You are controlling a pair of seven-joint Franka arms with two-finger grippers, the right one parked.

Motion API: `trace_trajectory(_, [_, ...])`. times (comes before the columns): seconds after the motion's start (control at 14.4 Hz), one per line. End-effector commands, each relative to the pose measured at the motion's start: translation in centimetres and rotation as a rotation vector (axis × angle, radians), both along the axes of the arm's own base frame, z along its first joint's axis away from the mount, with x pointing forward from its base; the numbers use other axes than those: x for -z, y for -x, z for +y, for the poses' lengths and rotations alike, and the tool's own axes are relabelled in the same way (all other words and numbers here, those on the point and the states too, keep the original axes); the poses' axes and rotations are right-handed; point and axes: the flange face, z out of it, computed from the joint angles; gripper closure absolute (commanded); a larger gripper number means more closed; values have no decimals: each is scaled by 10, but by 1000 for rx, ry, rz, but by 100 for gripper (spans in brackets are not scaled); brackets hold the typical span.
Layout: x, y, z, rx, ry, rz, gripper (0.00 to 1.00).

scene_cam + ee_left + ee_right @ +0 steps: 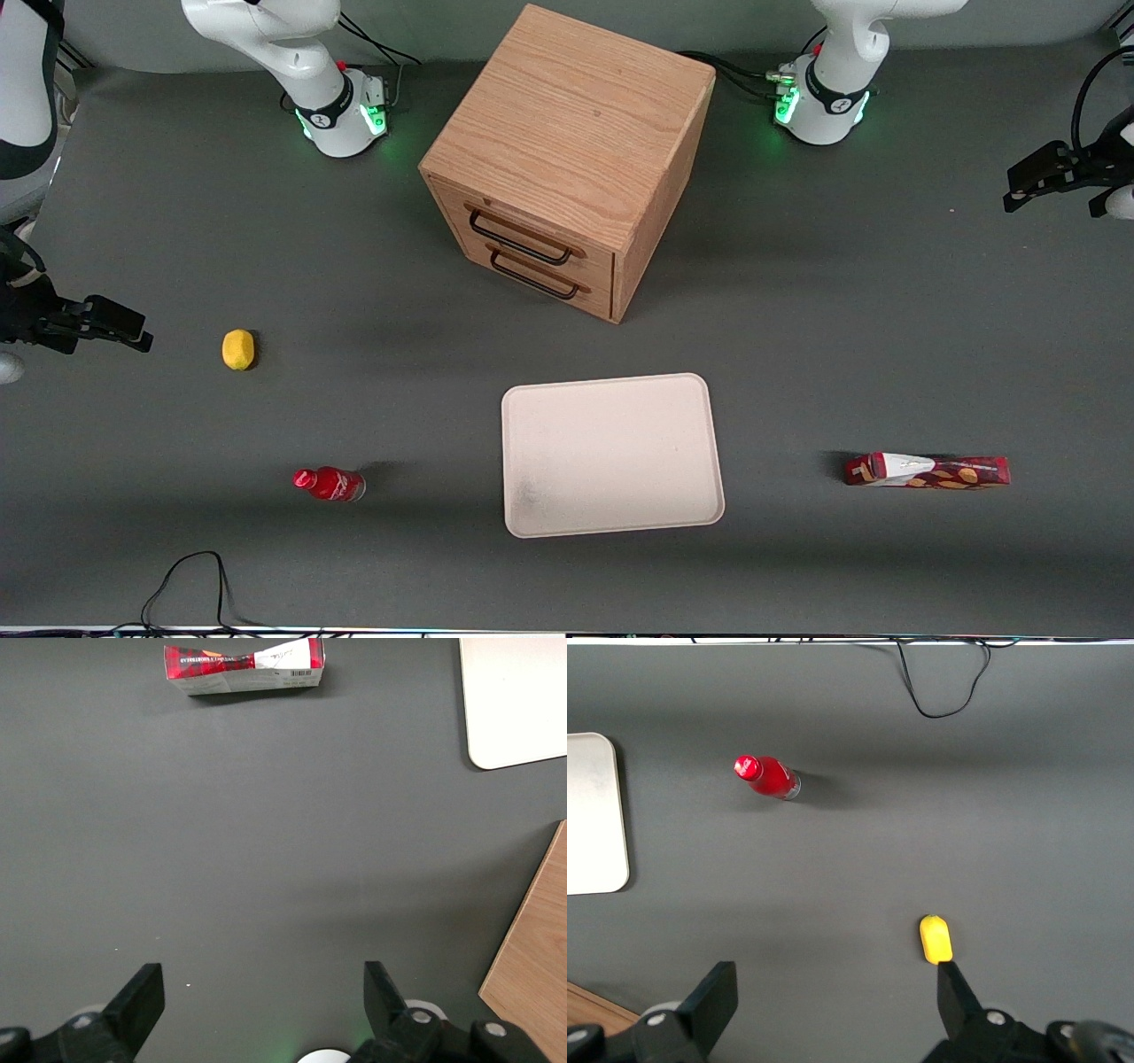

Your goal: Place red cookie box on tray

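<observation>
Jaws (263, 992) spread wide apart, holding nothing, parked high at the working arm's end of the bench (797, 337), well apart from the cookie box (927, 470). Box lies flat on the bench, nearer the front camera than the jaws, roughly 7 o'clock from them in the front view; in the wrist view it sits at about 12 o'clock, slightly toward 11, ahead of the open jaws. Long axis runs crosswise to the reach, 3-to-9 o'clock in both views, so the jaws still need about a quarter turn to close across the thin width, judging by the wrist view. Working arm is clearly the nearer one. Box look: long thin dark-red carton, orange-tan cookie prints, white patch plus barcode at the end pointing toward the tray (611, 454). Tray is cream, flat, nothing on it, near mid-bench, at 9 o'clock from the box with a clear gap between them. Wooden drawer cabinet (567, 159) at 12 o'clock from the tray, no part in the path. Task not started: reach and descent come first.
</observation>
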Motion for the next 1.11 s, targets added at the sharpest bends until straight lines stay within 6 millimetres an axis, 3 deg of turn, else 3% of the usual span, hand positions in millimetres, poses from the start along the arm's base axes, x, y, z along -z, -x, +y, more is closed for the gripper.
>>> trace_trajectory(0.0, [-4, 5, 0, -19, -6, -6, 0])
trace_trajectory(0.21, [-1, 1, 0, 1, -7, -18, 0])
trace_trajectory(0.42, [22, -10, -5, 109, -13, 26, 0])
trace_trajectory(0.69, [59, -51, 7, 399, -43, -5, 0])
trace_trajectory(0.9, [77, -82, 9, 713, -141, -66, 0])
trace_trajectory(1.04, [101, -106, 8, 923, -166, -103, 0])
